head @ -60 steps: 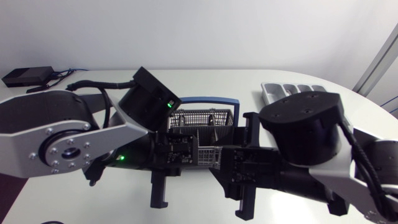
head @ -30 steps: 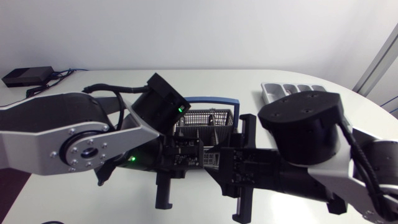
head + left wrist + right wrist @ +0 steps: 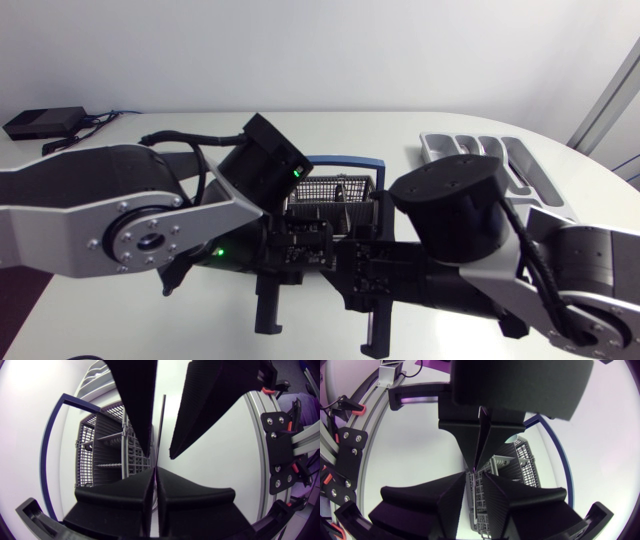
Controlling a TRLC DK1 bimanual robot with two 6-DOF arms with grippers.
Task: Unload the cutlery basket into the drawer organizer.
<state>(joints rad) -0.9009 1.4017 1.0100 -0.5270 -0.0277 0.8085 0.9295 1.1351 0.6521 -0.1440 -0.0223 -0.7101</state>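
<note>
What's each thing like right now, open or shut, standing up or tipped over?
Left gripper: jaws shut on a thin dark strip.
Right gripper: jaws open, the strip between them.
Basket: upright on the table; contents unclear.
Organizer: flat on the table, partly behind the right arm.

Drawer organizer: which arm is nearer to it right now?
Right. The right arm comes in beside the drawer organizer, its big joint covering part of it in the head view. The left arm enters from the opposite side, beyond the basket from the organizer.
</note>
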